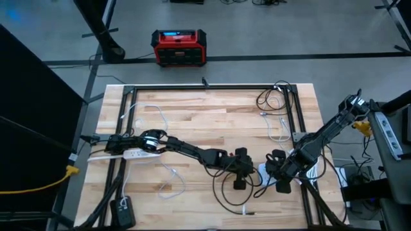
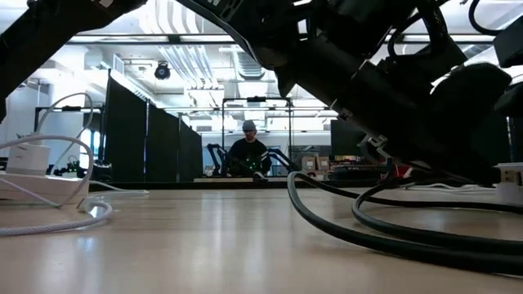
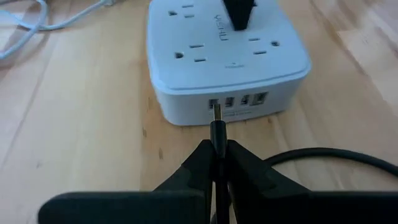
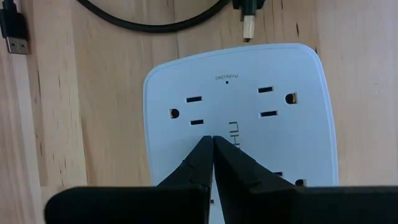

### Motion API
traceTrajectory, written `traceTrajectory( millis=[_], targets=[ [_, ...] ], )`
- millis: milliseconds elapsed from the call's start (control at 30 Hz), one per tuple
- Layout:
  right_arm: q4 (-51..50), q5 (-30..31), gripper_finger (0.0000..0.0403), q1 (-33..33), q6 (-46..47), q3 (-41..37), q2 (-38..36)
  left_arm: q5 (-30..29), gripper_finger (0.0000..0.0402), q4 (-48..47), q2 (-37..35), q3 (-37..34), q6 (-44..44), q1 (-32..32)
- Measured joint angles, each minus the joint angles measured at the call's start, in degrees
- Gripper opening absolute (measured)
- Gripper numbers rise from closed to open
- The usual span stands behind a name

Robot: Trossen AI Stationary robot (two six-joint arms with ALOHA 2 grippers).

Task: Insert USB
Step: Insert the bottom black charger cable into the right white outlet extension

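Note:
A white power strip (image 3: 227, 59) lies flat on the wooden table, with outlets on top and a row of USB ports (image 3: 239, 101) in the side that faces my left gripper. My left gripper (image 3: 216, 149) is shut on a black USB plug (image 3: 217, 127). The plug's metal tip (image 3: 216, 112) stands right in front of the end port, and the right wrist view shows a small gap to the strip (image 4: 239, 124). My right gripper (image 4: 213, 140) is shut with its tips on the strip's top. In the high view both grippers (image 1: 243, 170) (image 1: 277, 172) meet at the table's near right. My left gripper pinches the plug's black body (image 3: 217, 138) between its two fingers, which lie along the plug. It comes from the table's left, slanting down. The metal tip sticks out ahead of the fingertips, and the cable (image 3: 329, 158) trails off to one side. My right gripper presses its shut fingertips (image 4: 205, 146) down on the strip's top face (image 4: 214, 127), between the outlets. It comes steeply from above. The strip lies flat on the table under them.
Black cable (image 1: 225, 192) loops over the near middle of the table. A second black USB plug (image 4: 15, 28) lies beside the strip. White cables (image 1: 151, 115) and a white adapter (image 2: 29, 155) lie at the left. A black frame rail (image 1: 205, 88) borders the table. A person (image 2: 249, 151) sits far behind.

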Motion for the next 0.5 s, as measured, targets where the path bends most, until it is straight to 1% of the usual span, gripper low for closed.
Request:
traceTrajectory(
  millis=[67, 500],
  targets=[
    [0.00, 0.11, 0.0000, -0.02, 0.02, 0.00, 0.00, -0.09, 0.0022, 1.52, 0.02, -0.04, 0.16, -0.01],
    [-0.04, 0.35, 0.0000, -0.02, 0.20, -0.02, -0.02, 0.12, 0.0022, 4.03, 2.26, -0.04, -0.58, -0.46]
  ],
)
